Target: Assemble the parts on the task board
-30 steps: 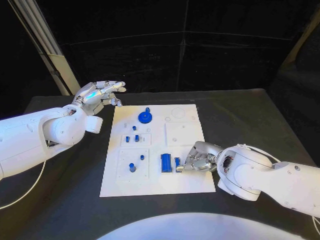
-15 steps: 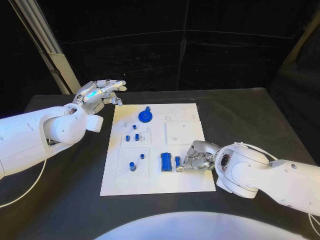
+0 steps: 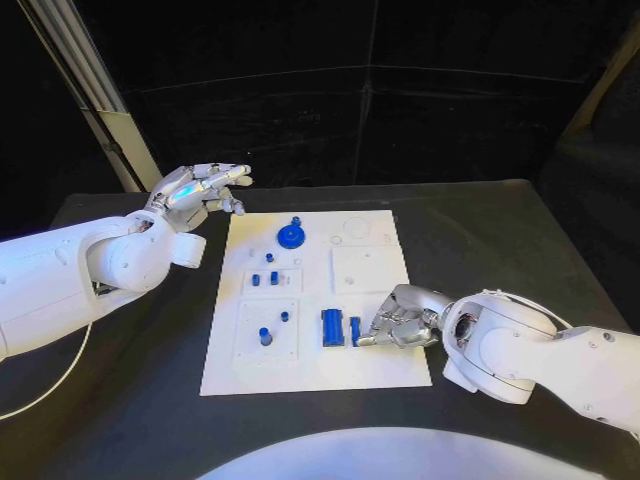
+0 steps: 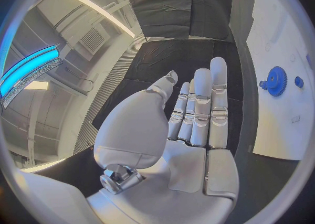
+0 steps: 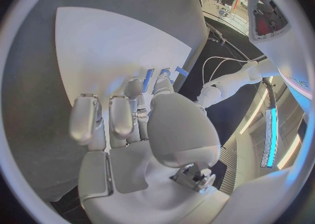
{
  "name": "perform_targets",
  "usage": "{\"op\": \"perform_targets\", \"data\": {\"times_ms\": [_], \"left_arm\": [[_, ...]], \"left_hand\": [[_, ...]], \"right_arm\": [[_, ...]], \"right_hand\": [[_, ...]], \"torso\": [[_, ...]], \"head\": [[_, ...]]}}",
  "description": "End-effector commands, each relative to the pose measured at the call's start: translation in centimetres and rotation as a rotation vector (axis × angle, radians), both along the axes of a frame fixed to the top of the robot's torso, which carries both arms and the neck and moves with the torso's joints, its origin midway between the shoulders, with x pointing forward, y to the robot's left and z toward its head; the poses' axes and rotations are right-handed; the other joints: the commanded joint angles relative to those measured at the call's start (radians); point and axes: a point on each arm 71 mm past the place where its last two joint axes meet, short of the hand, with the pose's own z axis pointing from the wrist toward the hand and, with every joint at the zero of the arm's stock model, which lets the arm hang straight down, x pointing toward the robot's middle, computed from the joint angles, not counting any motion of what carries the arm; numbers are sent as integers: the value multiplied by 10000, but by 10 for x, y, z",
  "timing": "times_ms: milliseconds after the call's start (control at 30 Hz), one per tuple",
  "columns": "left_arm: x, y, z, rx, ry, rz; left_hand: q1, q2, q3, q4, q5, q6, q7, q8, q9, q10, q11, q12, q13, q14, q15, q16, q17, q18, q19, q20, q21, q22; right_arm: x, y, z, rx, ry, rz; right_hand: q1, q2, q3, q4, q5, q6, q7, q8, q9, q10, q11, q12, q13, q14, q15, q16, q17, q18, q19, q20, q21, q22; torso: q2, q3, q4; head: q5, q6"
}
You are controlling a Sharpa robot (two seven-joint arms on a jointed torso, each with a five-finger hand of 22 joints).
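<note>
The white task board (image 3: 385,375) lies mid-table. A blue gear (image 3: 290,235) sits at its far end, also seen in the left wrist view as the gear (image 4: 275,81). Small blue pegs (image 3: 264,279) stand mid-board, and two more pegs (image 3: 265,334) stand nearer. A blue block (image 3: 330,327) lies beside a narrow blue piece (image 3: 355,331). My right hand (image 3: 398,322) hovers at the board's right edge, its thumb tip near that narrow piece (image 5: 149,77). My left hand (image 3: 198,190) hovers open, fingers straight, off the board's far left corner.
The black table (image 3: 479,230) surrounds the board, with bare room to the right and behind. A metal post (image 3: 97,100) rises at the far left. A white cable (image 3: 32,395) trails under my left arm.
My right hand has stayed near the narrow blue piece, which stays beside the block. My left hand has barely moved.
</note>
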Motion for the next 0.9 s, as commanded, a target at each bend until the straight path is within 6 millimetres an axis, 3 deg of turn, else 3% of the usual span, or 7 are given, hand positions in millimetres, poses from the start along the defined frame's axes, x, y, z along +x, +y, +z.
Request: {"op": "perform_targets", "data": {"times_ms": [33,167,300,500,600,733,900], "left_arm": [[-1,-2,0,-82,-107,-117],[-2,-4,0,-140,-170,-196],[-2,-7,-3,-254,-186,-184],[-1,-9,-9,-473,-136,-20],[3,-11,-14,-550,-127,122],[7,-10,-22,-660,-113,374],[13,-13,-34,-650,-88,768]], "left_hand": [[98,4,-75,12,-50,-70,27,62,-3,-71,7,59,-9,-52,13,42,-12,135,-76,32,65,13],[35,-37,-152,49,-57,-74,23,77,-3,-67,9,85,-12,-111,24,15,-36,131,-132,42,51,4],[7,-70,-315,83,-55,-95,10,114,-6,-115,14,105,-35,-443,51,-264,-197,134,-428,73,-133,-111],[111,50,-466,93,-47,-81,-26,137,-20,-134,35,-239,-101,-987,113,-1359,-769,156,-1014,145,-803,-595],[154,114,-538,123,-44,-47,-34,23,-30,104,68,-724,-116,-1331,190,-2636,-1362,136,-1511,244,-1508,-1124],[-28,131,-795,320,-270,-23,-41,-198,-32,346,125,-1395,-114,-1475,397,-4075,-1933,118,-1975,456,-2324,-1774],[42,215,-1211,406,-702,-167,34,-579,-23,514,345,-2309,-104,-1945,783,-5907,-2556,68,-3306,855,-3778,-2808]], "right_arm": [[7,1,12,2802,-167,-272],[24,-9,22,5078,-382,-975],[55,-25,25,7399,-632,-2107],[88,-39,16,8945,-935,-3236],[109,-42,11,9523,-1301,-3686],[126,-42,1,9851,-1545,-3998],[140,-41,-10,9982,-1656,-4212]], "right_hand": [[341,88,28,-123,169,-183,40,-84,21,-417,57,-869,-604,-82,106,-725,-768,281,-451,41,-518,-713],[1355,289,166,-588,497,-701,328,-254,31,-1509,386,-2285,-1715,-1436,378,-4807,-4561,1056,-3008,299,-3995,-4884],[2374,496,279,-970,643,-1291,836,-621,-215,-2585,918,-4126,-3584,-2673,931,-7270,-5787,1044,-3928,784,-6234,-6443],[2882,643,184,-1246,574,-1559,1073,-791,-795,-2471,1302,-5370,-5862,-4309,1662,-9775,-7495,997,-5018,1433,-8694,-8029],[2956,771,125,-1626,429,-1567,1054,-796,-1324,-2216,1283,-5803,-7272,-4055,1784,-10485,-8443,1120,-4633,1686,-9591,-8739],[2722,903,91,-1838,291,-1573,1073,-815,-1659,-2171,1379,-6028,-8012,-3806,1790,-10887,-8969,1123,-4327,1695,-10032,-9101],[2584,1124,130,-2033,28,-1500,1033,-810,-1909,-1951,1228,-6114,-8473,-1953,1335,-10442,-9067,1140,-2870,1217,-9635,-9071]], "torso": [[-78,-33,1],[-163,-71,13],[-349,-130,19],[-570,-214,21],[-749,-277,-4],[-860,-284,-53],[-961,-296,-20]], "head": [[-73,75],[-140,206],[-214,415],[-269,782],[-281,977],[-241,1252],[-146,1427]]}}
